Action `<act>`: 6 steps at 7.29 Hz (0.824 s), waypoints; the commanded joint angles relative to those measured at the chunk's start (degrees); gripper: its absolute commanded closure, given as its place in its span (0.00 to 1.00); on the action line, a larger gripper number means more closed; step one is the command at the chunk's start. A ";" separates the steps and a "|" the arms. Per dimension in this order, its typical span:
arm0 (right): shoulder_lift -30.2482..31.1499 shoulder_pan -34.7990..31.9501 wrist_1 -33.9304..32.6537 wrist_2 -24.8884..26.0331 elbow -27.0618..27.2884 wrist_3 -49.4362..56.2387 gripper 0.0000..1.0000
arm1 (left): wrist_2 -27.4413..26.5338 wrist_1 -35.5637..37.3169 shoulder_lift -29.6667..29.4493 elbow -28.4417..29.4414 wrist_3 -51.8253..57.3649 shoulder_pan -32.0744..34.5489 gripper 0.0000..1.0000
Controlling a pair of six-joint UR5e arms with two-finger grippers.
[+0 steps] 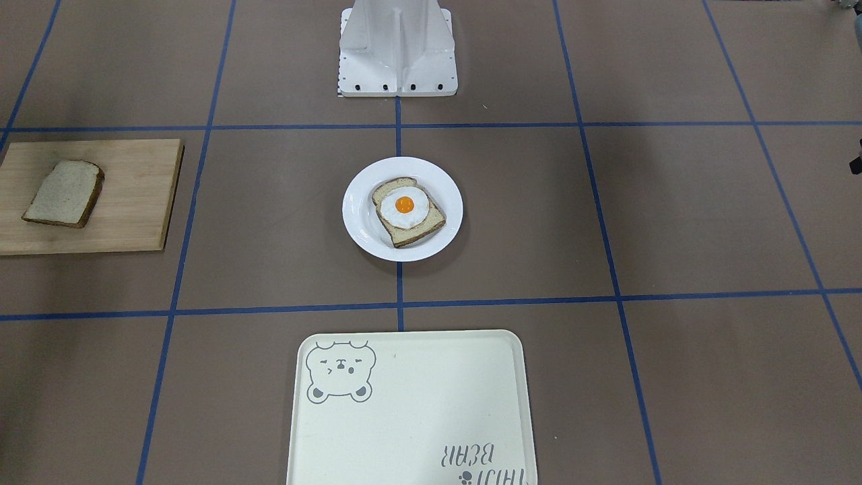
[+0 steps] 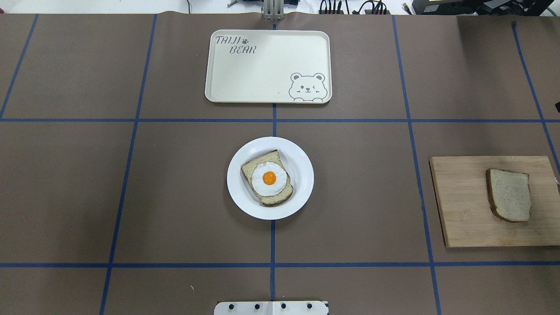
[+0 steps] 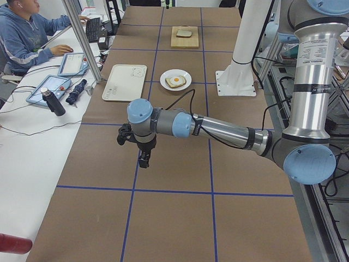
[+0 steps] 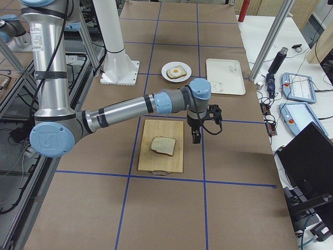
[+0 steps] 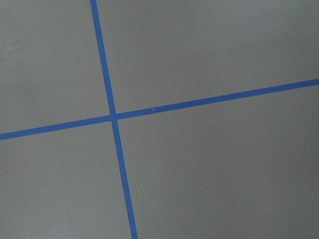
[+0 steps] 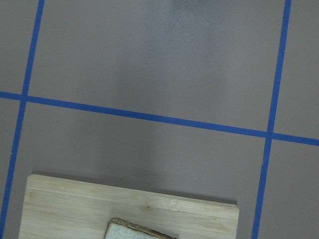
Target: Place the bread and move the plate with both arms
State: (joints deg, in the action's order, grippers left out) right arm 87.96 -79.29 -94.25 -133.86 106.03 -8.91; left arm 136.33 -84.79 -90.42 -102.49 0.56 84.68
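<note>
bread [image 2: 509,194] flat on board [image 2: 463,218], right of desk [image 2: 350,218] | plate [image 2: 302,192] centre, holding egg toast [image 2: 267,178] | left claw [image 3: 143,161], right claw [image 4: 196,136]: opening can't tell | risk: flat slice may slip the pinch

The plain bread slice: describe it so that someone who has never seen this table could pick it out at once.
On the brown table, find the wooden cutting board toward the robot's right. The bread lies flat on it, alone. Unlike the other slice, which bears a fried egg on the white plate at the centre, it is bare.
</note>
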 commanded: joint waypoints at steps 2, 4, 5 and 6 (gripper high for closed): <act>0.02 1.06 0.03 -1.57 -0.13 0.74 0.00 | 0.16 -0.11 0.16 -0.42 0.23 -0.04 0.01; 0.63 1.16 0.03 -0.88 -0.21 3.61 0.00 | 0.25 -0.20 0.07 -0.51 0.06 -0.13 0.01; 2.55 1.16 0.03 0.26 -0.21 8.69 0.00 | 0.16 -0.20 -0.19 -0.43 0.32 -0.22 0.02; 2.83 1.16 0.03 0.53 -0.04 8.39 0.00 | 0.25 -0.20 -0.28 -0.43 0.14 -0.39 0.02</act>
State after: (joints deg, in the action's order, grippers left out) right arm 89.88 -78.17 -94.23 -133.97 105.85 -2.28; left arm 136.54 -84.99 -90.54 -102.95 0.78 84.46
